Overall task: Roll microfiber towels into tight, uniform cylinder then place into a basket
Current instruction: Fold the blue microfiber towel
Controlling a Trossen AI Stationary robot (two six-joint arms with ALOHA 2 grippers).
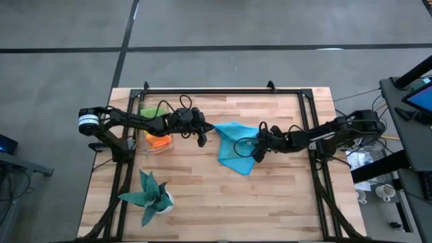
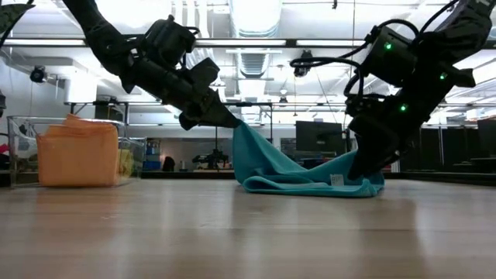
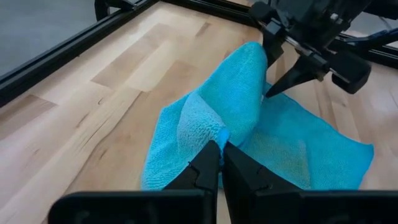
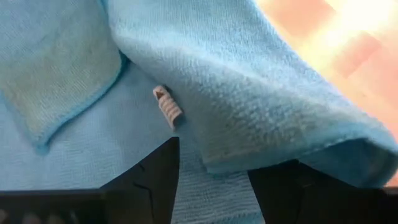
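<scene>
Pinching blue towel [image 1: 235,148] corner aloft: left gripper [image 3: 221,151] clenched | right gripper [image 4: 211,163] spread over 3 o'clock edge | bare table [image 1: 270,202] toward 6 o'clock

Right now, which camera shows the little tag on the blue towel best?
The right wrist view: the striped tag lies large on the blue towel, just beyond the right hand. The low view shows only a pale speck; the other two views show none.
</scene>
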